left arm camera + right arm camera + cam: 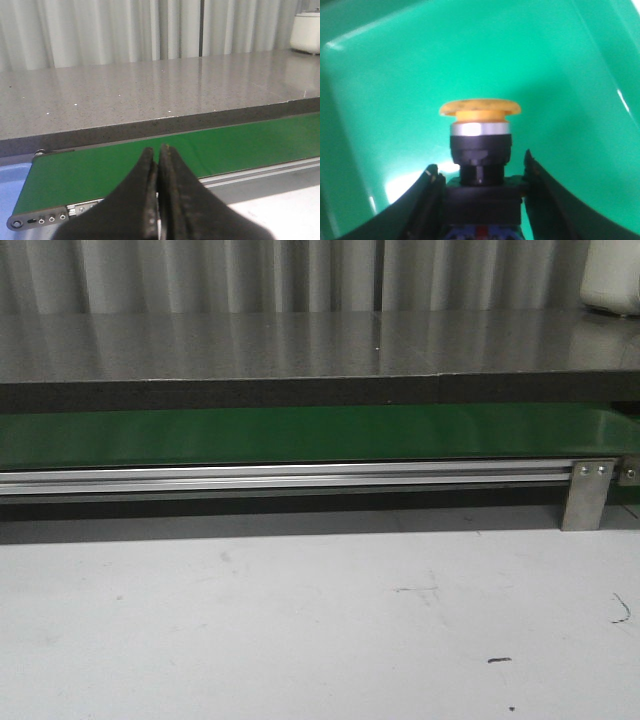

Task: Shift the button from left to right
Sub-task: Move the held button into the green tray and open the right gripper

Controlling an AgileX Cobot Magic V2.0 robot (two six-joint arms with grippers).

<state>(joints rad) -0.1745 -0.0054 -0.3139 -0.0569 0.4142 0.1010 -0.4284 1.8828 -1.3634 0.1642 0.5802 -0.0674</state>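
Note:
In the right wrist view the button [480, 130] stands upright, with its orange cap on top, a silver ring under it and a black boxy body below. My right gripper [480, 164] is shut on the black body, one finger on each side. Behind it is the inside of a green bin [560, 65]. I cannot tell whether the button rests on the bin floor. My left gripper [157, 148] is shut and empty, above the left end of the green belt [100, 170]. Neither gripper nor the button shows in the front view.
The green belt [300, 435] runs across the front view behind an aluminium rail [280, 478] with a metal bracket [588, 495]. A grey counter [300, 345] lies behind it, with a white appliance [612, 278] at its far right. White table [300, 620] lies in front.

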